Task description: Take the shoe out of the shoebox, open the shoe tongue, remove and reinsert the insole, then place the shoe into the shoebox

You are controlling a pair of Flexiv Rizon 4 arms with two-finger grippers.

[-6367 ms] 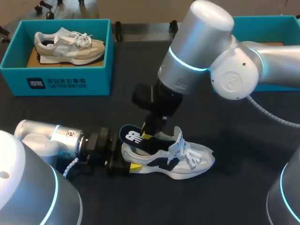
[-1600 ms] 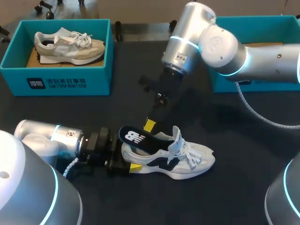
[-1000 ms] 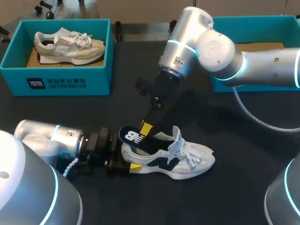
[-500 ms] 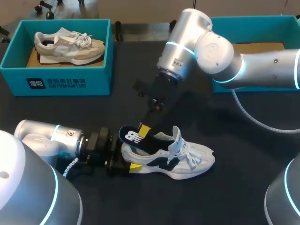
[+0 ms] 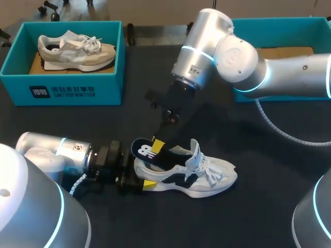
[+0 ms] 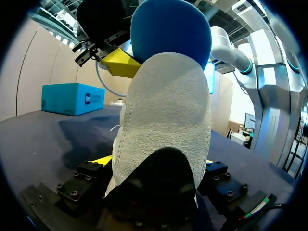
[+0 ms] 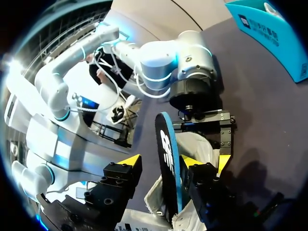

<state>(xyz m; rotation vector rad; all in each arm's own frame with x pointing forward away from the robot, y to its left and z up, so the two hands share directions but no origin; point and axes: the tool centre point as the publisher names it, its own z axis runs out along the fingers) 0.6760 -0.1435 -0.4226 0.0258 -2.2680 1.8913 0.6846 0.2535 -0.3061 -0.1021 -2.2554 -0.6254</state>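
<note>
A white and navy shoe (image 5: 194, 173) lies on its sole on the dark table, toe to the right. A dark blue insole (image 5: 147, 150) with a white logo sticks up out of its heel opening. My left gripper (image 5: 140, 173) is shut on the shoe's heel; in the left wrist view the heel (image 6: 163, 120) fills the space between its fingers (image 6: 155, 163). My right gripper (image 5: 155, 143) hangs over the heel. In the right wrist view the insole (image 7: 168, 159) stands between its open fingers (image 7: 159, 163), close to one fingertip (image 7: 190, 161) and apart from the other.
A teal shoebox (image 5: 62, 90) at the back left holds a beige shoe (image 5: 77, 49). A second teal box (image 5: 289, 23) stands at the back right, partly behind my right arm. The dark tabletop (image 5: 258, 206) lies bare to the shoe's right and front.
My right gripper has come down and to the left, and its fingers now straddle the insole's top and stand wider. The left gripper and the shoe have stayed still.
</note>
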